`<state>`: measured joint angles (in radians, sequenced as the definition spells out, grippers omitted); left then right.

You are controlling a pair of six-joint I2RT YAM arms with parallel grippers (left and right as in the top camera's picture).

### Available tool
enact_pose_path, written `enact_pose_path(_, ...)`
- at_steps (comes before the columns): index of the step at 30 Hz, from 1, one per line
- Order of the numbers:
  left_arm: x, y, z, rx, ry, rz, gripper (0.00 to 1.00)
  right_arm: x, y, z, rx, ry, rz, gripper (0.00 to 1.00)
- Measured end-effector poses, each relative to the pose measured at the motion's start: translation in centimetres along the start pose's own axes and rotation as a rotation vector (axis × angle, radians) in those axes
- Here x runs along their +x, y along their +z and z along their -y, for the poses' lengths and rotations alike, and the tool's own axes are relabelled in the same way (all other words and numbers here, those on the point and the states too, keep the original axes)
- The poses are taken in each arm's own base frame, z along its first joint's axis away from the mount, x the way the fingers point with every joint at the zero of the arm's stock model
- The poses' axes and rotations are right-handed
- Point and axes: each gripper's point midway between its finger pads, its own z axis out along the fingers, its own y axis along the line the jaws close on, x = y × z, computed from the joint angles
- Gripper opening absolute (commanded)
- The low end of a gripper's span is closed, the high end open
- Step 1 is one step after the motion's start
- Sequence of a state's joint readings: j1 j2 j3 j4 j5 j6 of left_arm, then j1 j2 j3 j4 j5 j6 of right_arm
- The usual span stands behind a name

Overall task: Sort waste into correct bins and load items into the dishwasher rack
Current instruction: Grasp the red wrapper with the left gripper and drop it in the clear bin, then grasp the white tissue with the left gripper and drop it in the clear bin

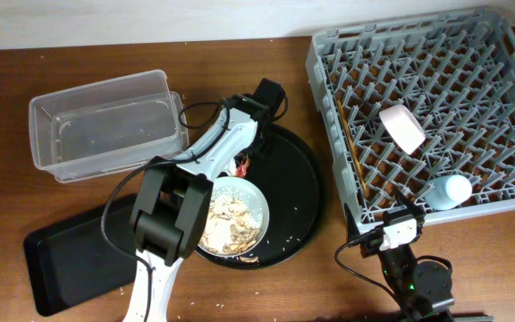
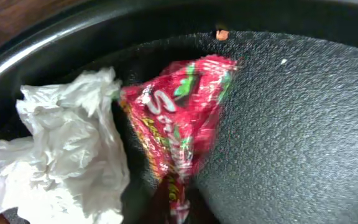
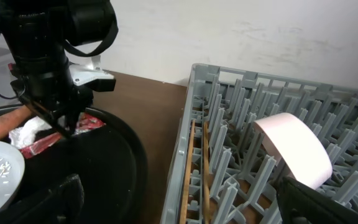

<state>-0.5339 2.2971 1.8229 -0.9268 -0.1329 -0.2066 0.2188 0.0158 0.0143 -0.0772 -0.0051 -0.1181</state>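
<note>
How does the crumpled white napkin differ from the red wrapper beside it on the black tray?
The napkin is plain white and matte; the wrapper is red with printed letters and some green, and looks glossy. The napkin is bunched in soft folds on the left of the left wrist view; the wrapper is longer and narrower, to its right. Both are crumpled and lie side by side on the round black tray.

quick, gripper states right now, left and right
Left gripper: closed on the red wrapper, as far as the views show.
Right gripper: open, holding nothing.
</note>
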Motion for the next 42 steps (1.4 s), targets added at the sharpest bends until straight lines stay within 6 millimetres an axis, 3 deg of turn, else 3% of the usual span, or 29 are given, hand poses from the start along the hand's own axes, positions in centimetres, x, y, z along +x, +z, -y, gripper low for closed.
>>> enact_pose_path(4,0.8,-0.6,-0.3,-0.012,0.002,-0.043,0.00,0.0,0.0,0.0,0.000,0.001,0.000,0.98)
enact_pose_path(7,-0.2,-2.3,-0.4,-0.008,-0.015,-0.020,0.00,0.0,0.0,0.0,0.000,0.000,0.000,0.98)
enact_pose_path(9,-1.1,-5.9,-1.0,0.000,-0.035,0.036,0.00,0.0,0.0,0.0,0.000,0.001,0.000,0.98)
enact_pose_path(11,-1.6,-10.2,-3.1,-0.026,-0.093,0.095,0.00,0.0,0.0,0.0,0.000,0.000,0.000,0.98)
enact_pose_path(13,-1.2,-13.4,-6.7,-0.075,-0.198,0.132,0.00,0.0,0.0,0.0,0.000,0.000,0.000,0.98)
enact_pose_path(14,-1.4,-15.3,-10.6,-0.114,-0.309,0.174,0.00,0.0,0.0,0.0,0.000,0.001,0.000,0.99)
enact_pose_path(15,-1.6,-15.9,-13.3,-0.128,-0.384,0.194,0.00,0.0,0.0,0.0,0.000,0.000,0.000,0.98)
enact_pose_path(16,-1.8,-16.0,-16.0,-0.131,-0.460,0.211,0.00,0.0,0.0,0.0,0.000,0.000,0.000,0.98)
enact_pose_path(17,-2.0,-15.6,-20.1,-0.136,-0.563,0.237,0.00,0.0,0.0,0.0,0.000,0.000,0.000,0.98)
enact_pose_path(19,-1.8,-15.1,-24.4,-0.134,-0.669,0.258,0.02,0.0,0.0,0.0,0.000,0.000,0.000,0.98)
enact_pose_path(21,-1.9,-14.2,-27.0,-0.128,-0.730,0.276,0.06,0.0,0.0,0.0,0.000,0.000,0.000,0.98)
enact_pose_path(22,-2.5,-13.1,-27.7,-0.119,-0.746,0.287,0.20,0.0,0.0,0.0,0.000,0.001,0.000,0.98)
enact_pose_path(23,-2.6,-12.8,-27.6,-0.111,-0.746,0.284,0.45,0.0,0.0,0.0,0.000,0.001,0.000,0.98)
enact_pose_path(24,-2.7,-11.2,-27.2,-0.101,-0.741,0.256,0.72,0.0,0.0,0.0,0.000,0.000,0.000,0.98)
enact_pose_path(25,-2.8,-10.6,-27.0,-0.096,-0.734,0.244,0.83,0.0,0.0,0.0,0.000,0.001,0.000,0.98)
enact_pose_path(27,-3.1,-10.3,-26.0,-0.043,-0.729,0.237,0.80,0.0,0.0,0.0,0.000,0.000,0.000,0.98)
enact_pose_path(31,-3.7,-11.4,-22.7,0.054,-0.673,0.213,0.63,0.0,0.0,0.0,0.000,0.001,0.000,0.98)
enact_pose_path(32,-3.7,-11.4,-21.1,0.066,-0.636,0.194,0.58,0.0,0.0,0.0,0.000,0.001,0.000,0.98)
enact_pose_path(35,-4.1,-11.3,-13.5,0.106,-0.439,0.157,0.44,0.0,0.0,0.0,0.000,0.000,0.000,0.98)
enact_pose_path(38,-2.3,-8.5,-6.4,0.049,-0.245,0.078,0.41,0.0,0.0,0.0,0.000,0.001,0.000,0.98)
enact_pose_path(39,-0.7,-6.0,-3.5,0.003,-0.159,0.018,0.40,0.0,0.0,0.0,0.000,0.000,0.000,0.98)
enact_pose_path(42,0.7,-3.0,-3.3,-0.088,-0.128,-0.043,0.40,0.0,0.0,0.0,0.000,0.001,0.000,0.98)
